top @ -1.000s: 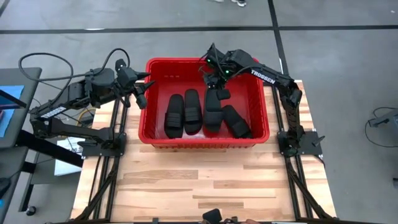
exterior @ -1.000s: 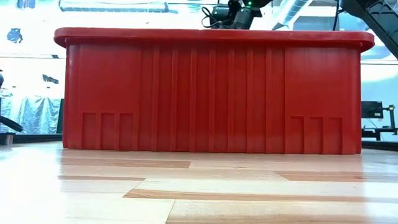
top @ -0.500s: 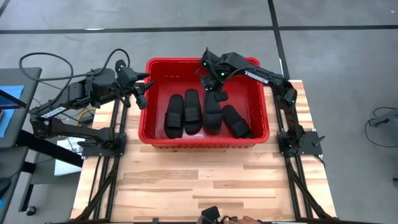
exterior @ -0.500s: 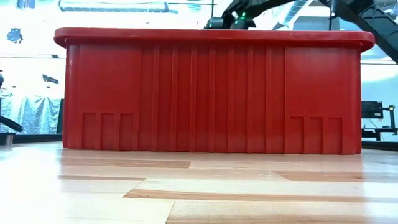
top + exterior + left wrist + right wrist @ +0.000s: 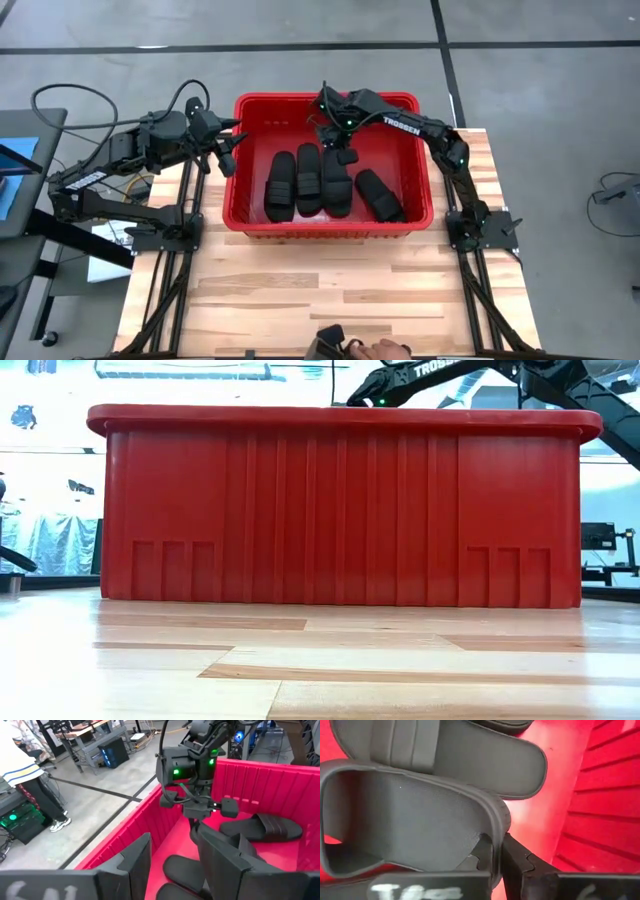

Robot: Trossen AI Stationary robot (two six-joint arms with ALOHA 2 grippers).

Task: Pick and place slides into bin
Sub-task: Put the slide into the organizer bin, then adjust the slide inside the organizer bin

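All four slides lie inside the bin (image 5: pixel 237 160), which sits at the far end of the table (image 5: pixel 330 290), between the two arms. From above: two slides lie side by side at the bin's left-centre (image 5: pixel 280 186) (image 5: pixel 308 178), a third (image 5: pixel 336 184) lies just beside them, parallel and touching or nearly so, and a fourth (image 5: pixel 379 195) lies angled toward the right wall, a little apart. The right gripper (image 5: pixel 338 138) is down inside the bin at the far end of the third slide. Its wrist view shows the fingers (image 5: pixel 520 865) pressed against the edge of that slide's sole (image 5: pixel 420 815), pinching it. So the third slide rests among the others but does not look let go yet. The left gripper (image 5: pixel 232 150) hangs over the bin's left rim with jaws spread and nothing between them; its wrist view looks across the bin at the other arm. The low view shows only the bin's near wall (image 5: pixel 340 510) and a piece of the right arm above the rim; no slide on the table in front. Judgement: placing is essentially done, no slide left outside. What remains is for the right gripper to open and lift clear. A hand (image 5: pixel 385 350) shows at the near table edge, well apart from the work.
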